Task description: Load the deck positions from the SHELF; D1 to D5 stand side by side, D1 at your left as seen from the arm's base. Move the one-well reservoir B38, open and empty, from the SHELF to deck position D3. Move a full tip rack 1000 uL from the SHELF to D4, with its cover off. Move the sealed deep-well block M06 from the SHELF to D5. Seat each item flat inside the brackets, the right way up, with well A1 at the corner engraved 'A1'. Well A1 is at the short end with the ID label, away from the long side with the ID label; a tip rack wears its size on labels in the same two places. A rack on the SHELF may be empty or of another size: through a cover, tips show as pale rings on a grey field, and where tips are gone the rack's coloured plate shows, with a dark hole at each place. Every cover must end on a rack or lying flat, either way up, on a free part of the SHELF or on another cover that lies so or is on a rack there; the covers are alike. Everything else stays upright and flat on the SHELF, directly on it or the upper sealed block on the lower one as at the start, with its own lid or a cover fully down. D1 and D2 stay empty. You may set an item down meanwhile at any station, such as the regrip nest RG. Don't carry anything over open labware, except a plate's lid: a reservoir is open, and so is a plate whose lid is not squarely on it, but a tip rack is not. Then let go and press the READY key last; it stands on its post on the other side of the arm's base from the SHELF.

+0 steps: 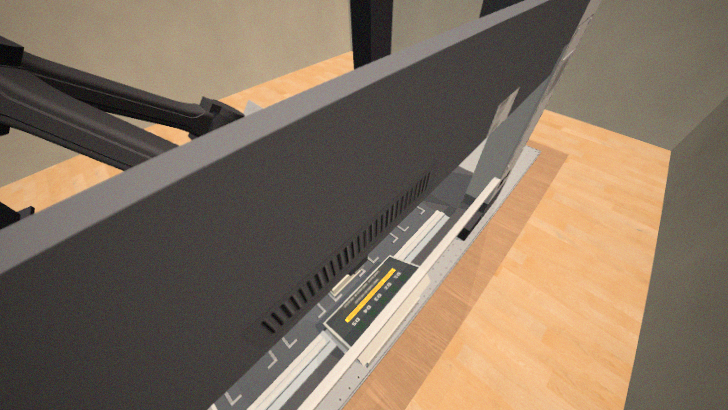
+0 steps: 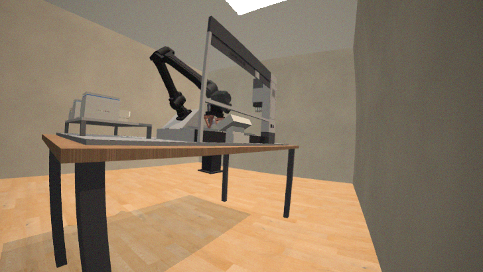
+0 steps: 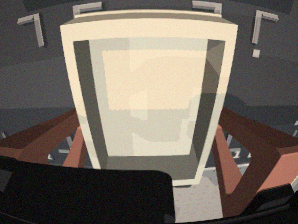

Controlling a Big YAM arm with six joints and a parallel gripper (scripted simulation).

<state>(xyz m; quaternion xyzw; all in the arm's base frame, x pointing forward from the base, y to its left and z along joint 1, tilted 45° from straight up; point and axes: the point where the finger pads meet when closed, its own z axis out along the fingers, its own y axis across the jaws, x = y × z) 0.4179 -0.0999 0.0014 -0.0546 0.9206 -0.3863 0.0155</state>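
In the wrist view, the one-well reservoir (image 3: 149, 90) is a cream, open and empty tub. My gripper (image 3: 149, 110) is shut on its long sides with the reddish fingers. The tub hangs over the dark deck, with white corner brackets (image 3: 33, 26) showing around its far end. In the exterior view, the gripper (image 2: 211, 119) holds the reservoir (image 2: 235, 122) just above the deck behind the frame post, and it looks level there. In the top view, only a small cream edge (image 1: 342, 285) shows under the panel.
A large grey panel (image 1: 254, 203) hides most of the deck in the top view. A dark label plate with a yellow bar (image 1: 371, 300) lies by the deck's front rail. The shelf (image 2: 108, 123) with boxes (image 2: 100, 106) stands at the left. A grey machine head (image 2: 265, 101) hangs at the deck's far end.
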